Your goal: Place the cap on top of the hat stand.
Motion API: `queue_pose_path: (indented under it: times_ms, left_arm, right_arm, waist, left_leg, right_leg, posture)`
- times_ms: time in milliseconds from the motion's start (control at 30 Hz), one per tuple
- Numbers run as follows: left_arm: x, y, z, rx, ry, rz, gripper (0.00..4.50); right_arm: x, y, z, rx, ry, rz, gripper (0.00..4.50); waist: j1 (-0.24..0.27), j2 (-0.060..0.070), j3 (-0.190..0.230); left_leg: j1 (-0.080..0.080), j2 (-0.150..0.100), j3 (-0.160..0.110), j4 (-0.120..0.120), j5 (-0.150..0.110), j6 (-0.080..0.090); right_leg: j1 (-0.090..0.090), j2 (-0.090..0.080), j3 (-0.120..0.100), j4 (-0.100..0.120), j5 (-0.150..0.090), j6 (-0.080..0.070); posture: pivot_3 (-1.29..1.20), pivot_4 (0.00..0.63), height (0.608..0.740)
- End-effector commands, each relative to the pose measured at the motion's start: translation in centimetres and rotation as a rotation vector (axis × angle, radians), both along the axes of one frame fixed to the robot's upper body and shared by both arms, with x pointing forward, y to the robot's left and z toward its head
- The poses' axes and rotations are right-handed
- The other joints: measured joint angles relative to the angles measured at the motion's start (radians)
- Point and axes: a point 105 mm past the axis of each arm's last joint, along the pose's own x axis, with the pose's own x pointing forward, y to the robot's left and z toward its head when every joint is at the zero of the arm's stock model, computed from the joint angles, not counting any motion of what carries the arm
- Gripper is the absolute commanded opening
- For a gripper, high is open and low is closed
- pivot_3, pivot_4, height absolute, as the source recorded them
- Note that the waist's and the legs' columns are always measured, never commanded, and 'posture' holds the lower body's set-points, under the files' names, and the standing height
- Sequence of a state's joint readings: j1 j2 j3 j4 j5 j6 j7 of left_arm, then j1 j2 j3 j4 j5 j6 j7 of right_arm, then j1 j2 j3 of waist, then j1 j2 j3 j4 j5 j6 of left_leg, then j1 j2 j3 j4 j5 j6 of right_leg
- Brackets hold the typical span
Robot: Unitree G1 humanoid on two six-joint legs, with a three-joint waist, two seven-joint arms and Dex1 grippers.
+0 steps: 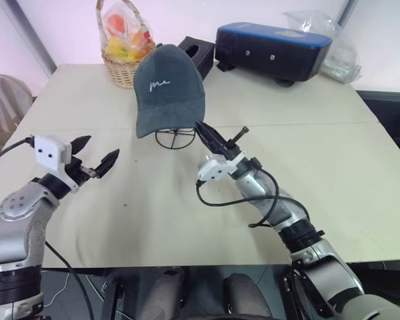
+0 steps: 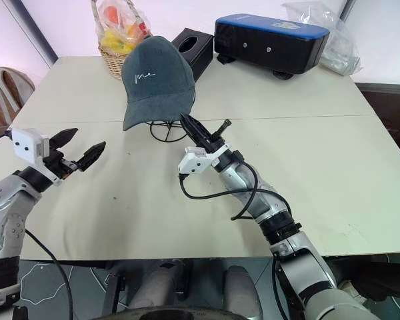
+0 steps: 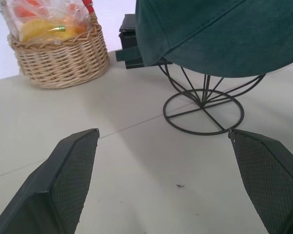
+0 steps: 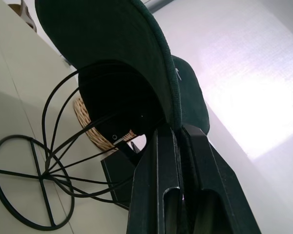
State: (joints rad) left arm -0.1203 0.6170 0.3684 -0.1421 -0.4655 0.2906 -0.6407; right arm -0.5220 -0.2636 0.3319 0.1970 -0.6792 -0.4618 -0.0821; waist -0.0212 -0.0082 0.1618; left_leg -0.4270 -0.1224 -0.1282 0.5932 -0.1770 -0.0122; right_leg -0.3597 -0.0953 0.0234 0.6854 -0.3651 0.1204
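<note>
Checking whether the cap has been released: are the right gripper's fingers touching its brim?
Cannot tell. In the right wrist view the shut fingers meet the cap brim edge, with no gap or contact plain.

Two silver-grey metal arms with black joint rings; a white box-shaped camera module sits at each wrist; loose black cables loop along them; black tapered fingers (image 3: 71,180) have textured inner pads.
</note>
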Motion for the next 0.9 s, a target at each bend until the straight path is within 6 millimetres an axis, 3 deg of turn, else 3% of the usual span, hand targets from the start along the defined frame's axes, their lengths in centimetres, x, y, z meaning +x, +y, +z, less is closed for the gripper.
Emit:
queue_pose_path:
  times_ms: [33, 900]
  left_arm:
    - [-0.2, -0.3, 1.3, 0.033, -0.048, -0.015, 4.50]
    - [-0.7, 0.0, 1.9, 0.063, -0.048, -0.010, 4.50]
  right_arm:
    - [-0.9, 1.1, 0.7, 0.020, -0.016, 0.047, 0.09]
    - [0.3, 3.0, -1.6, 0.082, 0.012, 0.003, 0.09]
  waist:
    - [0.000, 0.000, 0.000]
    - [-0.002, 0.000, 0.000]
  left_leg:
    - [0.000, 0.000, 0.000, 0.000, 0.000, 0.000]
    - [0.001, 0.001, 0.000, 0.000, 0.000, -0.001]
  right_leg:
    - [0.000, 0.000, 0.000, 0.000, 0.000, 0.000]
    - [0.000, 0.001, 0.000, 0.000, 0.000, -0.001]
  posture:
    - [0.00, 0.150, 0.740]
    - [0.00, 0.150, 0.740]
